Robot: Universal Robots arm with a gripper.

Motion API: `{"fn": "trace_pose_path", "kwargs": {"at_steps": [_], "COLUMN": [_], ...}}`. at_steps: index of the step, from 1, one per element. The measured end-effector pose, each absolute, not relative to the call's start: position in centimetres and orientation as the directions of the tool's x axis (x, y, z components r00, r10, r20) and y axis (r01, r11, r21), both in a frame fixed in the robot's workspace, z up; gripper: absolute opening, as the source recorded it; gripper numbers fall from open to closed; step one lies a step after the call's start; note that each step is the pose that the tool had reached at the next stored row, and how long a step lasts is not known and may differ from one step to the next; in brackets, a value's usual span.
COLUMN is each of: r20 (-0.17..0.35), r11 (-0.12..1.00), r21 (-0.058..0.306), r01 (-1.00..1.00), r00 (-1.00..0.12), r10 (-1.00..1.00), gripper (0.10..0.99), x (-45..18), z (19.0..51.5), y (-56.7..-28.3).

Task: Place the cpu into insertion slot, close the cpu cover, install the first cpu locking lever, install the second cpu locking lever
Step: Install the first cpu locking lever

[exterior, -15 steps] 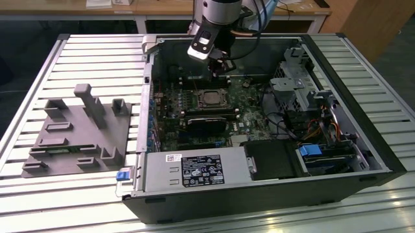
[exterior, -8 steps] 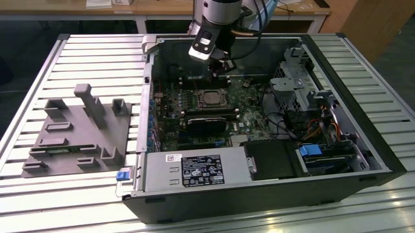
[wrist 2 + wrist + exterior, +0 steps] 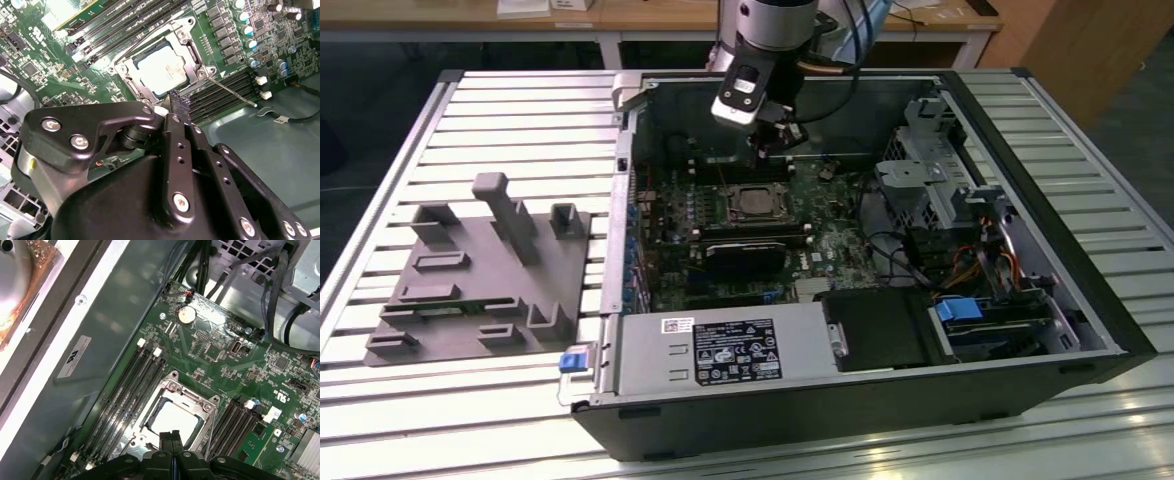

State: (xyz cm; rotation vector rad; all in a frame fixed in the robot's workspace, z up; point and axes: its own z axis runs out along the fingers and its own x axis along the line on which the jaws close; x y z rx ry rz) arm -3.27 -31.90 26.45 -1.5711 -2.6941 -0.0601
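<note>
My claw (image 3: 179, 102) is pinched right down, its two fingertips (image 3: 168, 435) pressed together with nothing between them. In both wrist views it hangs just beside one edge of the socket (image 3: 142, 90); I cannot tell whether the tips touch the metal there. In the exterior view my claw (image 3: 770, 150) sits inside the open computer case (image 3: 854, 410), above the green board (image 3: 210, 350) and near the case's back wall.

The chip (image 3: 165, 67) lies flat in the socket, its dull silver top facing up. It shows as well in the first wrist view (image 3: 172, 420) and in the exterior view (image 3: 754, 201). The cover (image 3: 190, 52) lies down around it, a thin silver frame (image 3: 192, 399) with the chip's top showing through its window.

One thin metal lever (image 3: 232, 91) sticks out from a corner of the socket and slants across the long black memory slots (image 3: 125, 400) beside it.

The case lies on its side on a slatted table (image 3: 520, 120). A grey block with posts and pockets (image 3: 480, 270) stands on the table toward the exterior view's left, well apart from my claw.
</note>
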Motion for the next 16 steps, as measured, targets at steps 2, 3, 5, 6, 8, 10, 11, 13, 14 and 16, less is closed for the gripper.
{"fn": "trace_pose_path", "kwargs": {"at_steps": [2,3,5,6,8,10,11,13,14,16], "r20": [0.039,0.039,0.039,0.039,0.039,0.039,0.039,0.039,0.039,0.039], "r11": [0.499,0.503,0.510,0.514,0.521,0.528,0.532,0.539,0.542,0.549], "r21": [0.022,0.022,0.022,0.022,0.022,0.022,0.022,0.022,0.022,0.022], "r01": [0.866,0.864,0.860,0.858,0.853,0.849,0.847,0.842,0.840,0.835], "r00": [-0.500,-0.503,-0.511,-0.514,-0.522,-0.529,-0.532,-0.539,-0.543,-0.550], "r10": [0.865,0.863,0.859,0.857,0.852,0.848,0.846,0.841,0.839,0.835], "gripper": [0.106,0.106,0.106,0.106,0.106,0.106,0.106,0.106,0.106,0.106], "x": [-3.27,-3.27,-3.27,-3.27,-3.27,-3.27,-3.27,-3.27,-3.27,-3.27], "z": [26.45,26.45,26.45,26.45,26.45,26.45,26.45,26.45,26.45,26.45], "y": [-31.90,-31.90,-31.90,-31.90,-31.90,-31.90,-31.90,-31.90,-31.90,-31.90]}}
